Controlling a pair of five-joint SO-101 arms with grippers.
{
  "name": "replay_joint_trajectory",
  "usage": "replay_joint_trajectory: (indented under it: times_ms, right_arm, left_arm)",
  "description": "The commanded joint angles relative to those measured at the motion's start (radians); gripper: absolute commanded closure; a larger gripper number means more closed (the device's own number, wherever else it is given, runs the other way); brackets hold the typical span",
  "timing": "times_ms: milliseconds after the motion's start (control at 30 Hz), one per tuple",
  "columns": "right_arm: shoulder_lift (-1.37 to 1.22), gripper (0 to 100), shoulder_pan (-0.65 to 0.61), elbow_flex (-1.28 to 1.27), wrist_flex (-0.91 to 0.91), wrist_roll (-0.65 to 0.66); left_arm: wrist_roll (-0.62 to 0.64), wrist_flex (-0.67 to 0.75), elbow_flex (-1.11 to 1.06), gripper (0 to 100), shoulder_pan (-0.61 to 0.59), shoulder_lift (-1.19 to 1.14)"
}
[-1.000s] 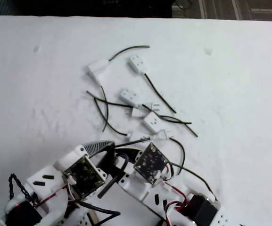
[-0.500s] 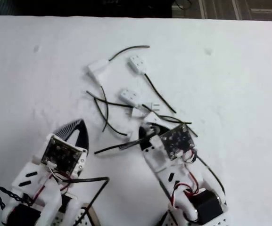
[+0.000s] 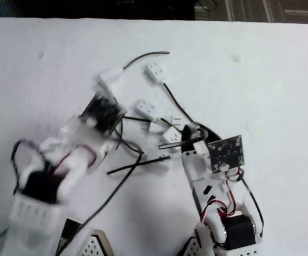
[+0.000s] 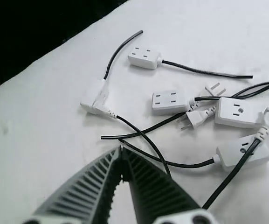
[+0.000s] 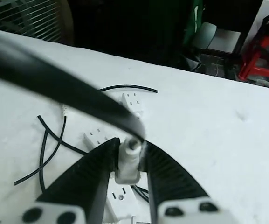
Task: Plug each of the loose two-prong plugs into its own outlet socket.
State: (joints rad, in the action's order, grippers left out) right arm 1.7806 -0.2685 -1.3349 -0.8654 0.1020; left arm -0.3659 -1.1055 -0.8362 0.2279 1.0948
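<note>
Several white outlet sockets and two-prong plugs on short black cords lie tangled mid-table. My right gripper (image 3: 189, 134) (image 5: 127, 163) is shut on a white plug (image 5: 128, 161) whose black cord (image 5: 64, 86) trails back past the camera. It hangs just above a socket (image 5: 120, 196) (image 3: 171, 137). My left gripper (image 4: 121, 164) (image 3: 103, 111) is shut with nothing in it, its tips over a black cord near the angled white plug (image 4: 95, 100) (image 3: 110, 79). Other sockets (image 4: 146, 57) (image 4: 170, 101) (image 4: 239, 112) (image 4: 244, 151) lie beyond, with a loose plug (image 4: 197, 116) between them.
The white table (image 3: 260, 80) has open room to the right and far left of the cord tangle. Loose cord ends (image 3: 137, 162) stretch toward the front between the two arms. A dark room lies past the far table edge.
The left arm swung from the front edge up to the left side of the tangle. The right arm moved away from the front and to the right with the plug.
</note>
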Motion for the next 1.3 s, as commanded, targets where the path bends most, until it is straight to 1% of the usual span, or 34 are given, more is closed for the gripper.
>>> replay_joint_trajectory:
  times_ms: [0,100,167,200,267,400,467,633,800,967,1133,1267]
  right_arm:
    - [0.005,98.1,0.053,0.012,0.036,0.009]
    - [0.005,98.1,0.062,0.011,0.036,0.009]
    - [0.004,98.1,0.062,0.011,0.036,0.009]
    - [0.004,98.1,0.062,0.011,0.036,0.009]
    - [0.004,98.1,0.062,0.009,0.036,0.009]
    - [0.004,98.1,0.062,0.006,0.036,0.009]
    - [0.004,98.1,0.062,0.005,0.036,0.009]
    - [0.004,98.1,0.062,0.005,0.035,0.012]
    - [0.004,98.1,0.062,0.005,0.031,0.014]
    - [0.004,98.1,0.062,0.005,0.03,0.014]
    - [0.004,98.1,0.062,0.005,0.028,0.014]
    - [0.004,98.1,0.062,0.003,0.028,0.014]
  left_arm:
    - [-0.032,0.106,0.121,98,-0.008,-0.269]
    - [-0.032,0.167,0.196,98,-0.008,-0.449]
    - [-0.046,0.176,0.275,98,-0.008,-0.579]
    - [-0.083,0.176,0.321,98,-0.007,-0.647]
    - [-0.199,0.155,0.414,94,-0.005,-0.777]
    - [-0.436,0.06,0.595,80,-0.012,-1.013]
    - [-0.496,0.017,0.686,76,-0.016,-1.112]
    - [-0.608,-0.029,0.919,75,-0.018,-1.314]
    - [-0.684,-0.029,1.096,75,0.012,-1.509]
    - [-0.76,-0.029,1.186,75,0.042,-1.675]
    - [-0.767,-0.029,1.249,75,0.064,-1.759]
    - [-0.767,-0.029,1.277,75,0.076,-1.781]
